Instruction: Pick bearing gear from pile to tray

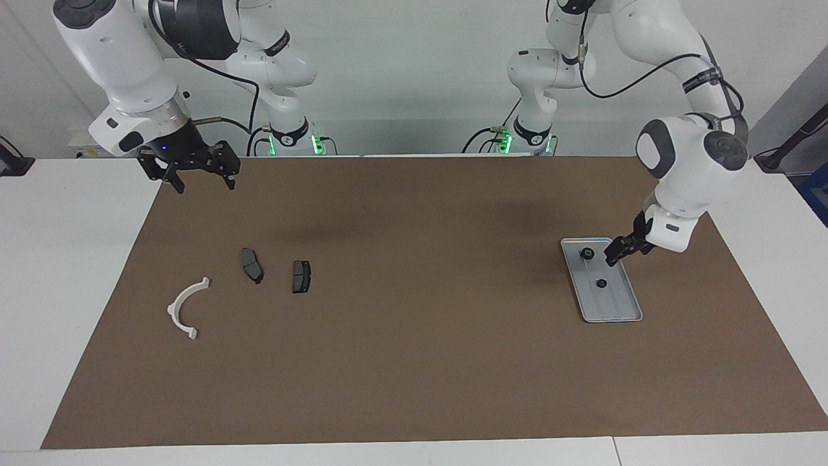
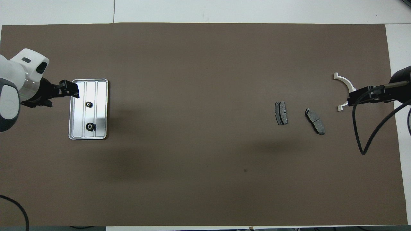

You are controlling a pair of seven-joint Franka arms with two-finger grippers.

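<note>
**Inspector:** The tray point(image 1: 611, 314) is lying on the desk point(image 1: 414, 362) toward the left arm's end; two bearing gears point(image 1: 587, 253) are sitting inside it, one nearer the robots, one at mid-tray, apart from each other. The left tool point(image 1: 616, 252) is hovering well above the tray's edge; its fingers are spread.

**Supervisor:** And the pile?

**Inspector:** Toward the right arm's end only a white arc point(image 1: 184, 310) and two brake pads point(image 1: 253, 265) are lying, loosely spaced; I am finding no gear among them, so the transfer is looking complete or close to it. The right tool point(image 1: 197, 169) is hanging spread and empty high above the desk near the white arc, waiting.

**Supervisor:** Risks?

**Inspector:** The left tool is moving well above the gears and the low rim; a sideways withdrawal is unlikely to nudge a gear out or shove the light tray across the desk. A further pass by the right tool risks seizing a pad by mistake.
</note>
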